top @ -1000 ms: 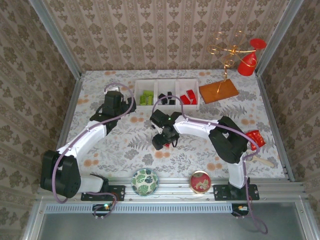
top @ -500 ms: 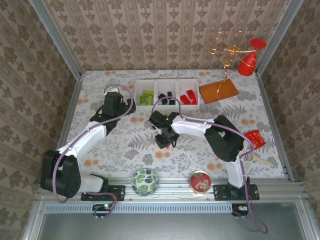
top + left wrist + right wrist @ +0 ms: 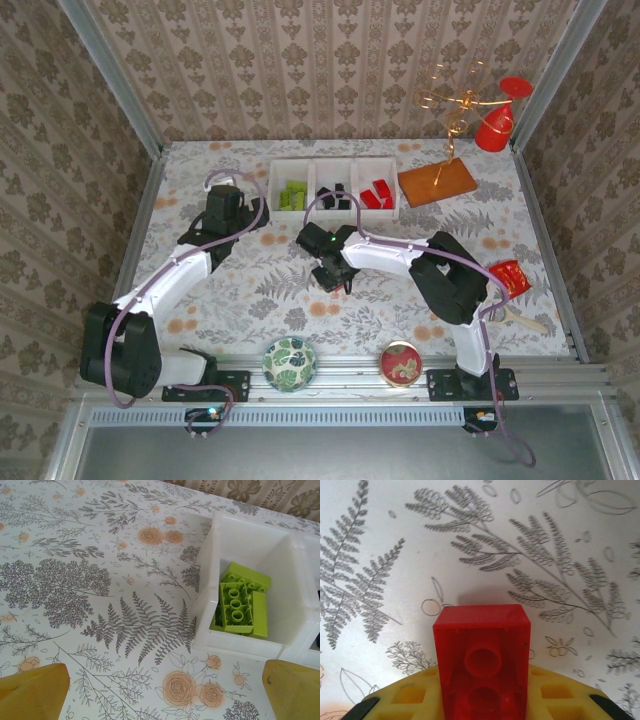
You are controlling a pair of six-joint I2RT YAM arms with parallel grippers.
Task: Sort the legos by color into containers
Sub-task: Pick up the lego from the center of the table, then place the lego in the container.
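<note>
The white tray (image 3: 335, 163) stands at the back of the table with lime green legos (image 3: 292, 196) in its left compartment, black ones (image 3: 334, 197) in the middle and red ones (image 3: 376, 193) on the right. My right gripper (image 3: 331, 274) is low over the table's middle. In the right wrist view it (image 3: 482, 702) is shut on a red brick (image 3: 482, 645), hollow underside facing the camera, between yellow fingers (image 3: 405, 700). My left gripper (image 3: 238, 210) hangs open just left of the tray. Its view shows the green bricks (image 3: 240, 605) inside the tray wall (image 3: 215, 545), and its open jaws (image 3: 165, 695) hold nothing.
An orange-brown board (image 3: 437, 183) lies right of the tray, with a wire ornament and red cone (image 3: 495, 125) behind it. Two patterned bowls (image 3: 290, 362) (image 3: 402, 362) sit at the near edge. A red packet (image 3: 510, 278) and a wooden stick (image 3: 525, 320) lie at the right.
My right gripper has closed its fingers on the red brick and shifted slightly toward the right. The left arm has barely moved.
</note>
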